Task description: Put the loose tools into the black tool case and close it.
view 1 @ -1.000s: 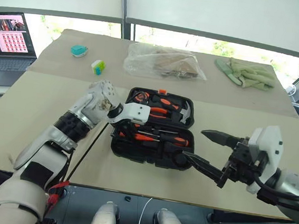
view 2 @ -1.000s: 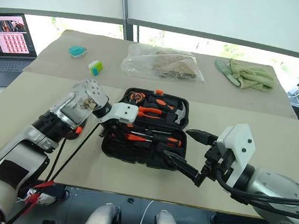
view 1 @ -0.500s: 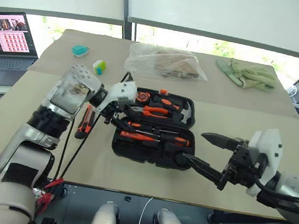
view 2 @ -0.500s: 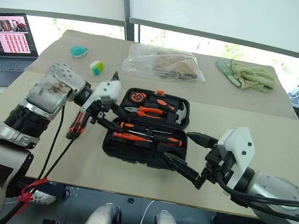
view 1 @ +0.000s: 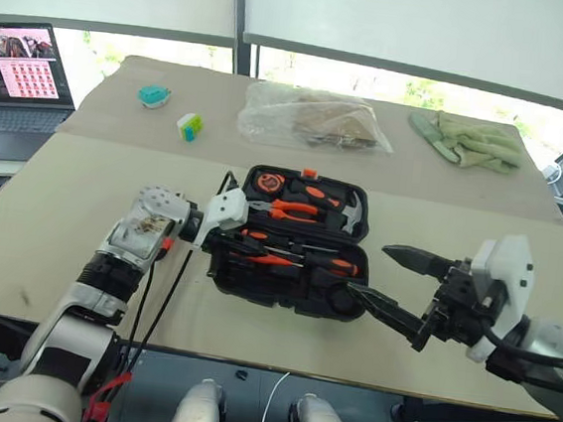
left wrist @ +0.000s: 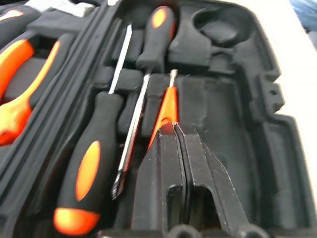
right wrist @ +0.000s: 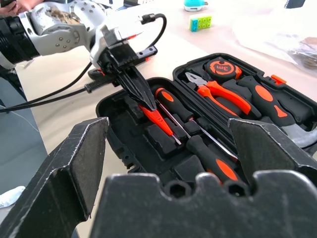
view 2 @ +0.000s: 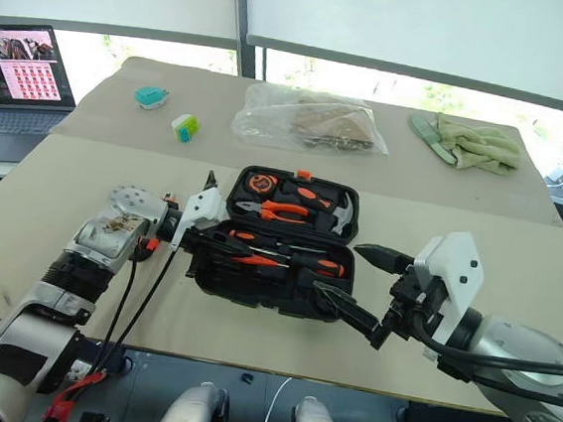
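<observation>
The left claw (left wrist: 174, 130) reached low into the open black tool case (view 1: 255, 278) on the desk (view 1: 62, 210), shut empty on top of the small orange tester screwdriver (left wrist: 167, 111). The right claw (view 1: 395, 280) hovered level beside the case's near right corner, jaws spread wide and holding nothing.

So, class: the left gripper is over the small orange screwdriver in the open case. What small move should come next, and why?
Probably press the small orange tester screwdriver down into its slot with the closed fingertips, then lift away. The left gripper is shut empty over its handle, tip pointing into the near half of the black tool case, beside the two thin screwdrivers already seated. The right gripper hangs open, clear of the case.
</observation>
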You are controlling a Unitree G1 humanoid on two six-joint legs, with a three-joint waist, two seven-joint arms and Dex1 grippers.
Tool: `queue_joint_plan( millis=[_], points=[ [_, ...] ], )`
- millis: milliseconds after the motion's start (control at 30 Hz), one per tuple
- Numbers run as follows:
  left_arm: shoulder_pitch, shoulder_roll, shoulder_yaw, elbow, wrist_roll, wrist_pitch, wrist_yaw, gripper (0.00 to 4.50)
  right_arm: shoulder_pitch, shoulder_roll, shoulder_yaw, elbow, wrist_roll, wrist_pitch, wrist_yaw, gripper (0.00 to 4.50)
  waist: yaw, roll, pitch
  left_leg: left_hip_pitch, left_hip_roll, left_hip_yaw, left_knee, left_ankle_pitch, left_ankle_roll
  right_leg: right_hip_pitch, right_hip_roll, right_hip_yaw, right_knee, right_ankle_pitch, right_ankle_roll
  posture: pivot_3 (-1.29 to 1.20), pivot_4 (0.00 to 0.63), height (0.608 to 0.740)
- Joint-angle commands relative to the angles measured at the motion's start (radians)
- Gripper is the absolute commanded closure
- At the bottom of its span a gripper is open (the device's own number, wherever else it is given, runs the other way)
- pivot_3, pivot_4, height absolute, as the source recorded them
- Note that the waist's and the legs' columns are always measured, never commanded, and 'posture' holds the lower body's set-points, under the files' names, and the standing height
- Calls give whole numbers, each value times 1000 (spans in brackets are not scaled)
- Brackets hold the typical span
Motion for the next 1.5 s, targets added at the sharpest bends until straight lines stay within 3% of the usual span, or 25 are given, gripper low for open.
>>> queue_joint_plan(
  millis=[33,267,500,667,833,867,900,1033,1133,1233,1333,1500],
  points=[
    [1,-1,-5,23,21,-72,1,4446,-14,-12,-4,-7,19,-7,-2,0,0,0,0,0,0,0,0,0,0,0,0,0,0,0,0,0,150,740],
    [0,-14,-30,155,79,-180,25,4446,-26,-11,3,2,28,-6,-9,0,0,1,-1,2,0,0,0,0,0,2,0,0,0,0,0,0,150,740],
    [16,-6,-19,171,64,-186,19,4446,-44,-8,11,25,35,-7,-14,0,-2,3,-4,5,0,0,0,0,0,5,0,0,0,0,0,0,150,740],
    [39,72,106,-47,-76,9,11,4446,-107,-10,68,66,9,-14,20,0,-19,3,-4,6,1,0,-1,0,0,5,1,0,1,0,-1,0,150,740],
    [161,257,321,-349,-226,327,95,4446,-234,-3,163,159,-59,-32,101,0,-29,3,-3,3,3,0,-1,0,0,-1,2,1,3,0,-1,0,150,740],
    [211,296,364,-392,-233,360,118,3933,-261,0,186,175,-76,-35,119,0,-31,3,-3,3,3,0,-2,0,0,-1,2,1,2,0,-1,0,150,740],
    [264,330,402,-429,-232,384,144,3734,-284,2,205,186,-92,-37,138,0,-32,4,-3,3,3,0,-2,0,0,-1,2,2,2,0,-1,0,150,740],
    [589,443,680,-560,-225,454,213,2245,-385,4,287,236,-162,-59,240,0,-45,5,-2,5,2,0,-5,0,0,-1,1,5,2,0,-1,0,150,740],
    [762,465,786,-571,-196,479,266,1052,-426,1,332,252,-204,-71,312,0,-32,2,-1,5,3,2,-4,0,0,-2,0,2,2,-1,-1,0,150,740],
    [847,455,809,-599,-183,483,321,22,-444,5,353,264,-236,-79,356,0,-10,2,-1,5,4,4,-4,0,-1,-2,-3,0,0,-2,-3,0,150,740],
    [809,434,779,-670,-246,604,382,22,-451,17,362,275,-258,-80,375,0,11,2,-1,5,4,3,-4,0,-1,-3,-4,-3,-3,-4,-8,0,150,740],
    [554,416,679,-733,-328,960,554,22,-435,23,348,255,-259,-65,380,0,14,1,-2,5,3,4,-4,0,-1,0,-6,-6,-3,0,-3,0,150,740]
  ],
)
